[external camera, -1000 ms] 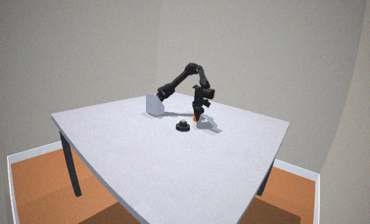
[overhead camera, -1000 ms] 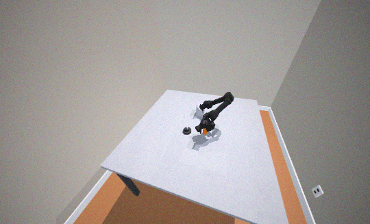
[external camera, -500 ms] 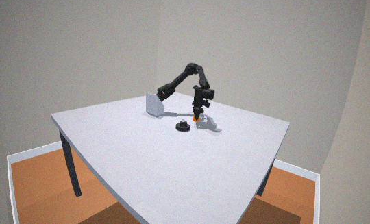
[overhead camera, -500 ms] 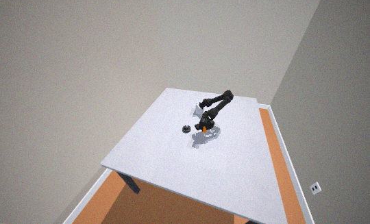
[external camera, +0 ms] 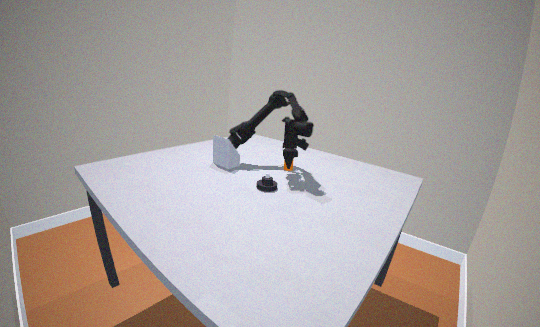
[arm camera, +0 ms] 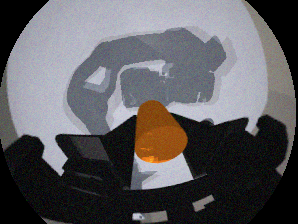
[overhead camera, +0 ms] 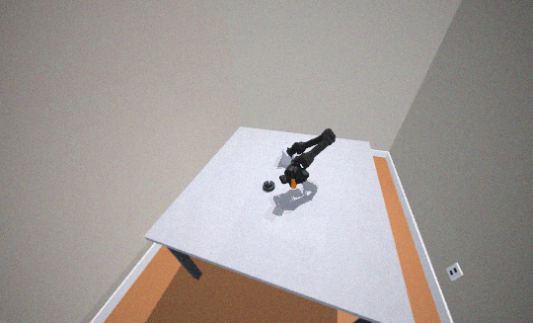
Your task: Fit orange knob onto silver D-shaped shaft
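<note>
Currently, orange knob (overhead camera: pixel 293 184) (arm camera: pixel 161 142) between fingertips, gripper (overhead camera: pixel 293 181) (external camera: pixel 288 165) (arm camera: pixel 152 116) clamped on it, pedestal (overhead camera: pixel 268 187) (external camera: pixel 267 185) nearby.

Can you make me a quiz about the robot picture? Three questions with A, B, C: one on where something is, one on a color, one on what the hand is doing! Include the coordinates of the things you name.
1. Where is the pedestal?
A) on the floor
B) on the table
C) on the wall

2. What color is the knob?
A) orange
B) green
C) blue

3. How is the hand?
A) wide open
B) shut on nothing
C) shut on the knob

1: B, the pedestal (overhead camera: pixel 268 187) (external camera: pixel 267 186) stands on the table (overhead camera: pixel 326 236) (external camera: pixel 240 239).
2: A, the knob (overhead camera: pixel 293 184) (external camera: pixel 288 166) (arm camera: pixel 161 142) looks orange in every view.
3: C, the hand (arm camera: pixel 152 116) has the knob between its fingers.
</note>
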{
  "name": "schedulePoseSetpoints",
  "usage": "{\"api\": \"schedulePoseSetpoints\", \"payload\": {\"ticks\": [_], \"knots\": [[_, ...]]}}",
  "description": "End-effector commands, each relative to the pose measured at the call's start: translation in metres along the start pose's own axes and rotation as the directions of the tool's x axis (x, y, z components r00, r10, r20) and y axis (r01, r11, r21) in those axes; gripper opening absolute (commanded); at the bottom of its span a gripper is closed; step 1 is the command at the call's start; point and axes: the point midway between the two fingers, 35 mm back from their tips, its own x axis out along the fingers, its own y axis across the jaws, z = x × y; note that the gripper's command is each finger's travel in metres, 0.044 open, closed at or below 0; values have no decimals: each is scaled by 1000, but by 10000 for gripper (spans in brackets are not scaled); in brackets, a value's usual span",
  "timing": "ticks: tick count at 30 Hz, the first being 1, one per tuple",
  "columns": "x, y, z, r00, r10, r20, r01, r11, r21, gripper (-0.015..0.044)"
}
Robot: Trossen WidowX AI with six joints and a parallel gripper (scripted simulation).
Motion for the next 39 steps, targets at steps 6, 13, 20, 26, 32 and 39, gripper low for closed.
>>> {"api": "schedulePoseSetpoints", "payload": {"ticks": [6, 13, 20, 26, 32, 39], "knots": [[-46, -4, 1, 1000, -1, -18, 1, 1000, -23, 0], [-84, 1, -1, 999, 20, -26, -21, 999, -41, 0], [-103, 5, -3, 999, 33, -27, -34, 998, -50, 0], [-105, 7, -3, 999, -31, -24, 30, 999, -45, 0], [-114, 11, -5, 991, -135, -21, 134, 990, -45, 0], [-127, 17, -6, 964, -267, -17, 266, 963, -46, 0]]}}
